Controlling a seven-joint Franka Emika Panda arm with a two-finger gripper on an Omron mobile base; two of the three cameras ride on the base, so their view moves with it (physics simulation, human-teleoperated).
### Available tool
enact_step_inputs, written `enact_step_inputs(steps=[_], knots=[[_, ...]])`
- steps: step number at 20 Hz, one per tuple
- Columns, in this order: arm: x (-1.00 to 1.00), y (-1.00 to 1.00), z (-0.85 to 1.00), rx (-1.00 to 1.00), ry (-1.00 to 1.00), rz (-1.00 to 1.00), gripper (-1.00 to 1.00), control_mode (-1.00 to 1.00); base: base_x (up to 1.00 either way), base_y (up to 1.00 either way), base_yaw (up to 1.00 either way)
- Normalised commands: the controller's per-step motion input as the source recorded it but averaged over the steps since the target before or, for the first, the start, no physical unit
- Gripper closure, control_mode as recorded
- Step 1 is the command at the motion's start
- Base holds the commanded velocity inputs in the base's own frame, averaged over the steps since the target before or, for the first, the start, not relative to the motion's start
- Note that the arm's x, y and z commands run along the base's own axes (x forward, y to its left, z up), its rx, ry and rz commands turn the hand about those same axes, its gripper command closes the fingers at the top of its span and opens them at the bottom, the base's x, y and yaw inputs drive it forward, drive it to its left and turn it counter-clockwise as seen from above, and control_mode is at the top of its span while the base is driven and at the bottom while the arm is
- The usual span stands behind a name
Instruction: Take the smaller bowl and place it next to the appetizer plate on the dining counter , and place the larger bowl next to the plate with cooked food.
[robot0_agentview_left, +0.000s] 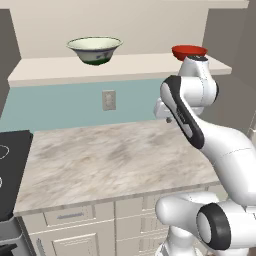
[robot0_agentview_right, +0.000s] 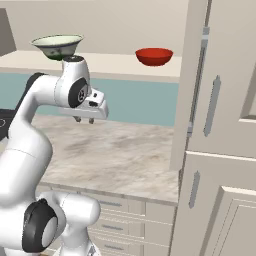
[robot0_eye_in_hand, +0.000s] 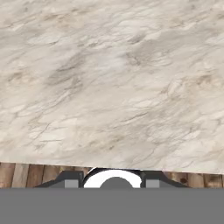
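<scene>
Bowls both sat untouched on the shelf (robot0_agentview_left: 60, 70), we noted: smaller bowl (robot0_agentview_right: 154, 56) right, larger bowl (robot0_agentview_left: 94, 49) left; gripper (robot0_agentview_right: 84, 119) hovered over the marbled counter (robot0_agentview_left: 110, 160) holding nothing, jaw spacing seemingly partway, hard to tell.

The left base view looked from behind the arm's left, forward and down over the marbled counter (robot0_agentview_left: 110, 160) toward the shelf (robot0_agentview_left: 60, 69) on the back wall. The right base view faced the same counter (robot0_agentview_right: 125, 155) and shelf (robot0_agentview_right: 120, 64) from the arm's right, beside a tall cabinet (robot0_agentview_right: 220, 125). The hand view pointed straight down, close over the counter (robot0_eye_in_hand: 109, 83).
</scene>
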Motion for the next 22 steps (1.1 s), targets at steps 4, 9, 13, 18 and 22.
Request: enact_step_inputs(steps=[4, 9, 13, 18, 22], knots=[[-0.66, 0.01, -0.01, 0.05, -0.02, 0.00, -1.00, -1.00, 0.00, 0.00, 0.00], [-0.55, 0.38, -0.04, 0.09, -0.12, -0.21, -1.00, -1.00, 0.00, 0.00, 0.00], [-0.07, 0.62, 0.23, 0.19, -0.27, -0.37, -1.00, -1.00, 0.00, 0.00, 0.00], [0.00, 0.51, 0.46, 0.24, -0.28, -0.32, -1.00, -1.00, 0.00, 0.00, 0.00], [0.00, 0.07, 0.94, 0.24, -0.22, -0.15, -1.00, -1.00, 0.00, 0.00, 0.00]])
